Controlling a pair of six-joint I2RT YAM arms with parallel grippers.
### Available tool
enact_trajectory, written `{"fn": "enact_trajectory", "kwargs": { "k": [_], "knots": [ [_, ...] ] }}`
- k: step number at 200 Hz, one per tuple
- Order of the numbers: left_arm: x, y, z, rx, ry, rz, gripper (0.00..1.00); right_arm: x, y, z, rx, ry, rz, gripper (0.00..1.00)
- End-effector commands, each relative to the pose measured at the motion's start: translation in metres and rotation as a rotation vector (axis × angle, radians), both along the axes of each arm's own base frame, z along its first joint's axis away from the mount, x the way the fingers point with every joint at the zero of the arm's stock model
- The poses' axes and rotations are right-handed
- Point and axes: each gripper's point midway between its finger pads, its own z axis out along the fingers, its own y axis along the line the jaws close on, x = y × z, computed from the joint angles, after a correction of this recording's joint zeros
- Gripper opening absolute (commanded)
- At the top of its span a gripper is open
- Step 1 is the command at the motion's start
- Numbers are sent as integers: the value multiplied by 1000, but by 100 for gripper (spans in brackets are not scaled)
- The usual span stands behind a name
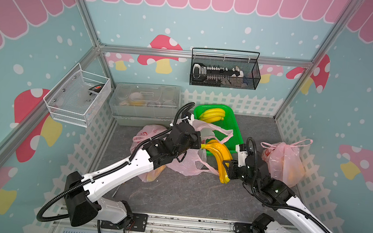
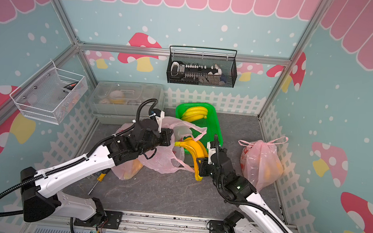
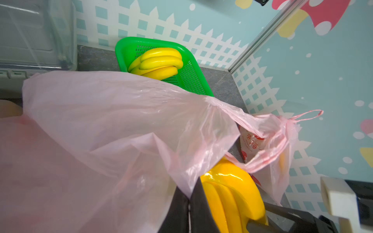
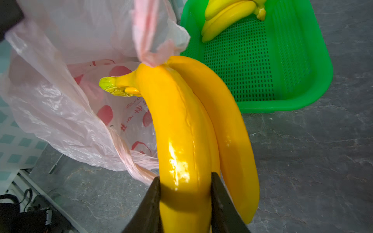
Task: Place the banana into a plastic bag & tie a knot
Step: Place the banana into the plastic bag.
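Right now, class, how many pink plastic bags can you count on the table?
3. An open bag at centre, by the banana; a second bag partly under the left arm; a tied bag beside the right arm. The arms may hide more.

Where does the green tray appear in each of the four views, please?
Top view: tray near the centre.
Top view: tray near the centre.
Left wrist: tray upper middle, behind the pink bag.
Right wrist: tray in the upper right corner.
Shared landmark: the yellow bananas lying in it.
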Motion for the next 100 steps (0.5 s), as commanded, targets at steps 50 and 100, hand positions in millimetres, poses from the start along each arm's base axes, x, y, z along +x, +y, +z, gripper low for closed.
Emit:
{"fn": "enact_trajectory", "kwargs": {
  "k": [50,100],
  "knots": [
    [-68,-37,45,-316,-29,-113,0,-5,20,61,115,-115,103,20],
    [-79,-66,29,-424,60,-176,0,-14,6,91,-10,-191,133,21]
  ]
}}
